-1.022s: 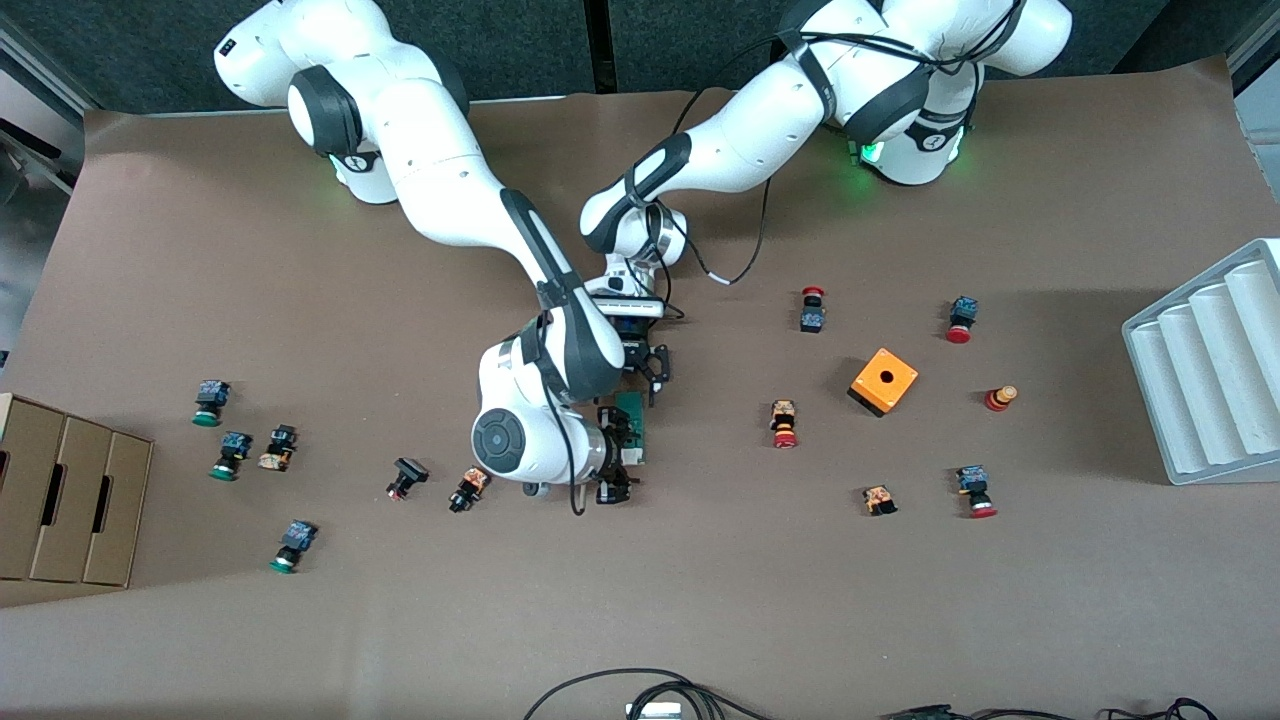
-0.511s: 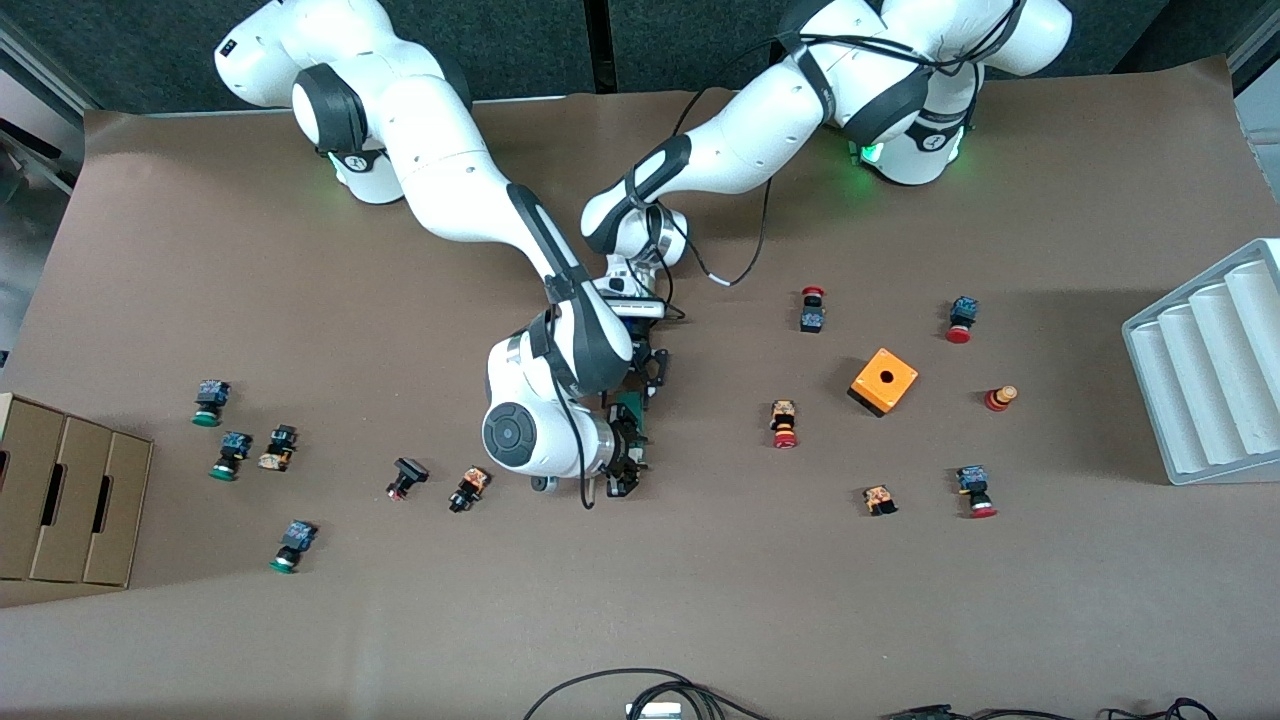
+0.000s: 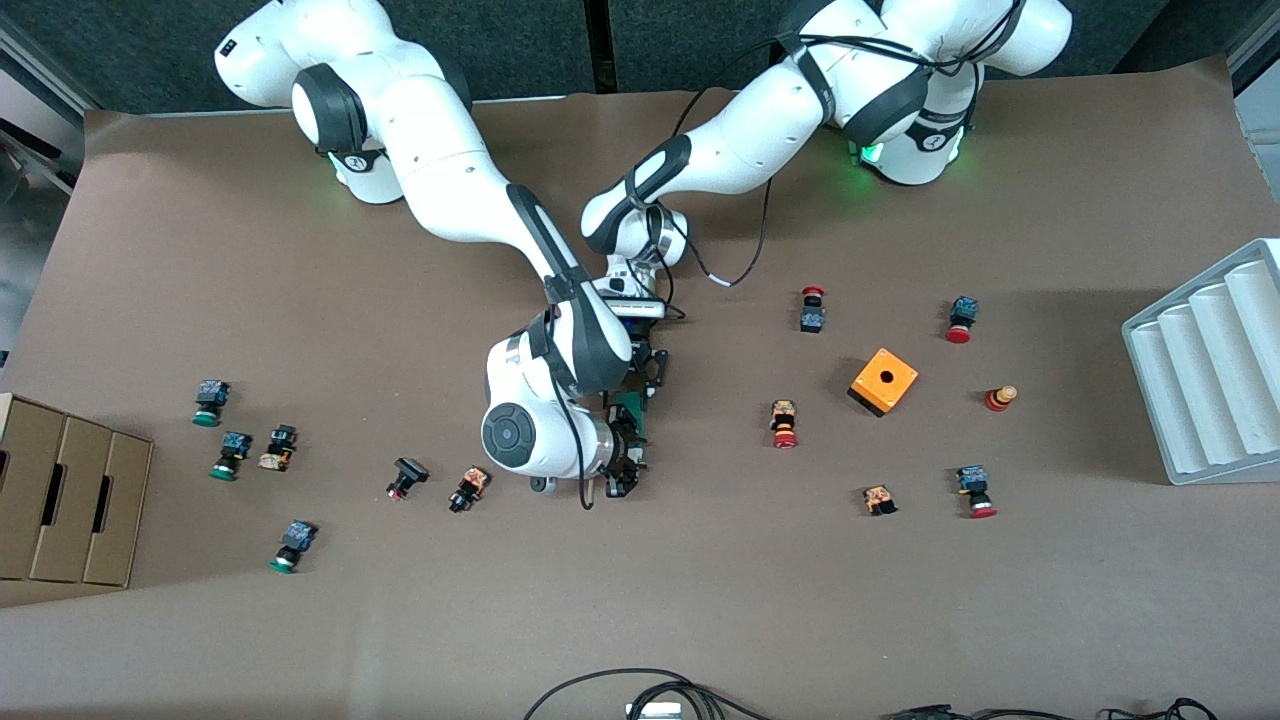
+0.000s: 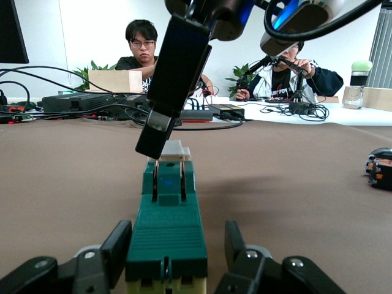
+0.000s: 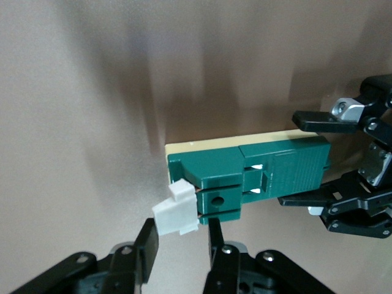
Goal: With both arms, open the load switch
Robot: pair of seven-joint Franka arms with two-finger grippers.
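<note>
Load switch (image 5: 263, 174) on table, left gripper (image 4: 168, 260) clamping body; right gripper (image 5: 180, 242) open around white handle (image 5: 176, 211)

- orange box (image 3: 884, 381) with a hole – toward the left arm's end
- red-capped pushbuttons (image 3: 785, 424) scattered near it
- green-capped pushbuttons (image 3: 209, 402) toward the right arm's end
- cardboard box (image 3: 60, 502) at that end's edge
- grey ridged tray (image 3: 1210, 365) – table edge
- brown table cover (image 3: 640, 600)

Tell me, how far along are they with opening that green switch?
Done: the left gripper is clamped on one end of the load switch. In hand: the right gripper brackets its white handle, fingers partly closed. Left: pulling the handle open; it looks unmoved.
</note>
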